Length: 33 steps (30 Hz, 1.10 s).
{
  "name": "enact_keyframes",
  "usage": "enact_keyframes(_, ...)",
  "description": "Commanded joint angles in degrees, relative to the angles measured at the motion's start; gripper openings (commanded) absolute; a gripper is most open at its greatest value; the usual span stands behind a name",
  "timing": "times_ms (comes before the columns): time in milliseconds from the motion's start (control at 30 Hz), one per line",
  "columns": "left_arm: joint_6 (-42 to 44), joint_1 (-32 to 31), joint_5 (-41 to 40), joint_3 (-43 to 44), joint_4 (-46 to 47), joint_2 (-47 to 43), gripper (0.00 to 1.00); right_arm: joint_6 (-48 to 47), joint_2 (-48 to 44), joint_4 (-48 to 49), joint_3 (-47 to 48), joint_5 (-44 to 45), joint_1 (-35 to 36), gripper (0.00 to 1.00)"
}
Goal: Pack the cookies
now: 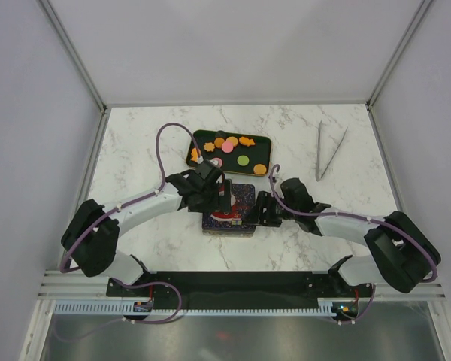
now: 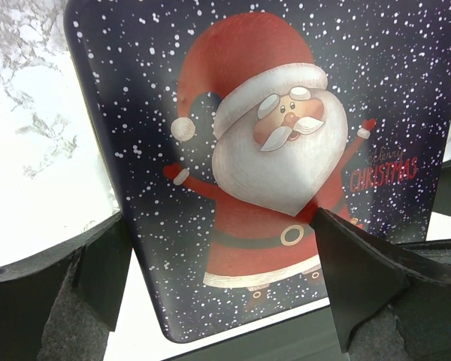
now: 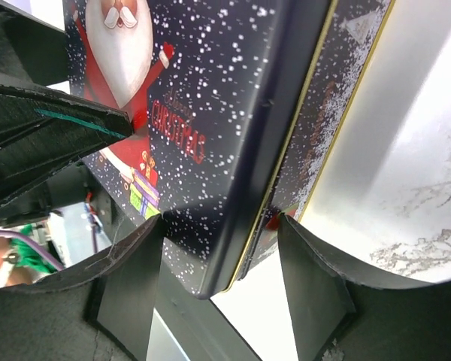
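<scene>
The cookies point(image 1: 227, 147) lie loose on a dark tray point(image 1: 203, 138), at 12 o'clock from both grippers and well apart from them. They look light, thin and brittle. A hard pinch would likely crumble them, and they would be awkward to lift flat, so take each gently across its rim. The left gripper point(image 2: 219, 226) hangs spread over the Santa-printed tin point(image 2: 270, 150), which sits on the desk point(image 1: 135, 150) just at 6 o'clock of the tray. The right gripper point(image 3: 222, 218) straddles the tin's side edge from 3 o'clock; whether it clamps there I cannot tell. Tweezers point(image 1: 327, 150) lie at 2 o'clock of the tin.
</scene>
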Motion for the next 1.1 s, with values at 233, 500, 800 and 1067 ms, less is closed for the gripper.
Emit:
enact_keyframes(233, 0.1, -2.5, 13.2, -1.1, 4.6, 1.3, 1.00, -6.2, -0.4, -4.2, 5.7, 9.2, 3.1, 0.80)
enact_keyframes(500, 2.7, 0.1, 17.4, -0.7, 4.7, 1.4, 1.00, -7.3, -1.1, -7.6, 7.9, 10.8, 3.0, 0.81)
enact_keyframes(800, 3.6, 3.2, 21.9, -1.4, 6.2, 0.7, 1.00, -8.8, -1.8, -9.6, 9.4, 11.6, 3.0, 0.89)
enact_keyframes(1067, 4.2, 7.0, 25.5, -3.1, 7.0, -1.1, 0.98, -11.6, -2.8, -15.1, 11.9, 16.5, 3.0, 0.89)
